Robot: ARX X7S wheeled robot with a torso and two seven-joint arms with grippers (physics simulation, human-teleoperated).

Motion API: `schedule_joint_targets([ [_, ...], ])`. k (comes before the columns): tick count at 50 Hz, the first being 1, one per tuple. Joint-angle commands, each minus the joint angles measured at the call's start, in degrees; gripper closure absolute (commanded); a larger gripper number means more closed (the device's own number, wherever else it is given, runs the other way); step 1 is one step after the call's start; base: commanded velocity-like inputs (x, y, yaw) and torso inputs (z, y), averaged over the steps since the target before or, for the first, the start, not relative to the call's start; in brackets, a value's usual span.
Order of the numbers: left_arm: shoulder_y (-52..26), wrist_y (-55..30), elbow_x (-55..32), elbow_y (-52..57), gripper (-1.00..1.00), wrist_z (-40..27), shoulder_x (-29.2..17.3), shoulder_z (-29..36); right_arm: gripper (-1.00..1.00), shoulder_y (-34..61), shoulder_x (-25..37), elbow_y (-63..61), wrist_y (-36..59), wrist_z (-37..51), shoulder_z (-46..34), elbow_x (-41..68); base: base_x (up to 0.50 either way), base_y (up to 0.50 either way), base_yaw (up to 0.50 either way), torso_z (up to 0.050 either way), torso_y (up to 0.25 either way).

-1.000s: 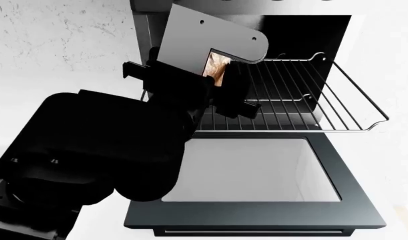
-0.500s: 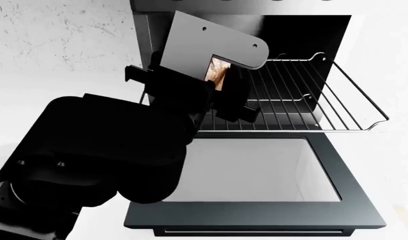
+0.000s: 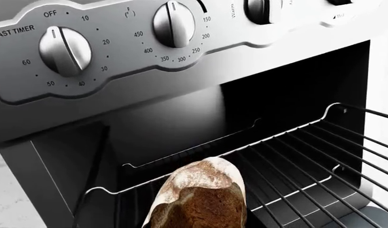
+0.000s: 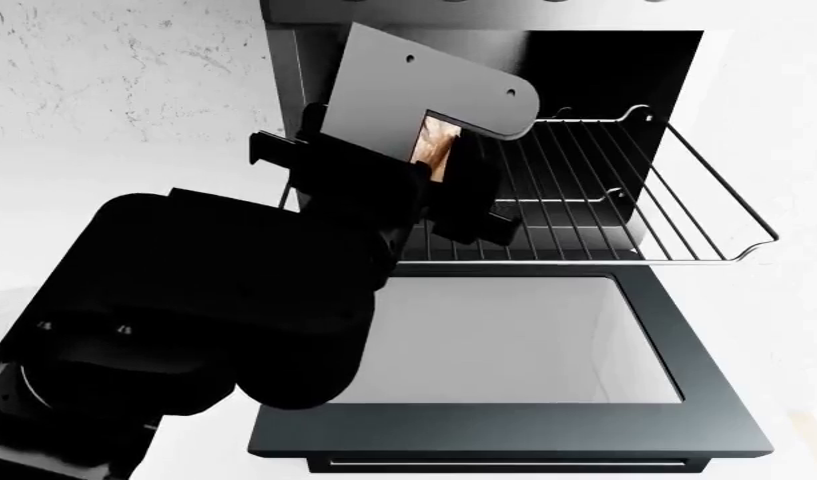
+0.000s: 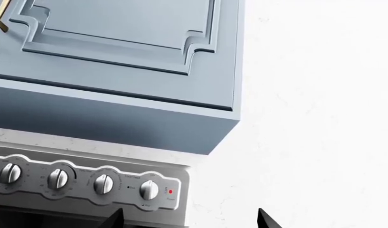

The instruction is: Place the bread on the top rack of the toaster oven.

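The black toaster oven [image 4: 675, 60] stands open, its glass door [image 4: 515, 340] folded down flat. The chrome top rack [image 4: 622, 190] is pulled partway out over the door. My left gripper [image 4: 438, 165] is shut on the golden-brown bread [image 4: 438, 145] and holds it above the rack's left part, at the oven mouth. In the left wrist view the bread [image 3: 200, 199] sits over the rack's front bars [image 3: 307, 156]; I cannot tell if they touch. The gripper's fingers are hidden there. My right gripper [image 5: 189, 219] is open and empty, out of the head view.
A grey plate [image 4: 422, 85] on my left wrist hides the oven's left interior. The oven's control knobs [image 3: 66, 50] are above the opening. The right wrist view shows a blue-grey cabinet [image 5: 118, 71], a knob panel [image 5: 99, 183] and a white wall [image 5: 320, 118].
My left arm has moved the bread slightly right and down in the head view since a second ago. It has barely moved in the last half second.
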Motion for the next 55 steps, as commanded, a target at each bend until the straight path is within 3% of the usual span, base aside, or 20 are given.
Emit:
schedule_joint_targets([
  [1,0.0,0.1,-1.7,-0.1,-1.00,2.4,-0.3,0.6,-1.00,0.0,-0.5,0.0,0.0,-0.5,0.3,0.1,0.00,0.00,0.00,0.000,0.000],
  [33,-5.7,1.3,-12.4,3.7,-1.00,-6.9,-1.0,-1.6,-1.00,0.0,-3.2,0.0,-0.4,-4.3,3.8,2.4,0.00,0.00,0.00,0.000,0.000],
  [46,-9.0,2.8,-17.7,5.6,-1.00,-11.0,-3.3,-3.4,-1.00,0.0,-4.7,0.0,0.2,-7.1,7.6,5.2,0.00,0.00,0.00,0.000,0.000],
  [55,-10.2,4.1,-19.7,6.7,-1.00,-11.7,-5.8,-5.1,-1.00,0.0,-2.3,0.0,1.0,-5.6,8.9,6.2,0.00,0.00,0.00,0.000,0.000],
])
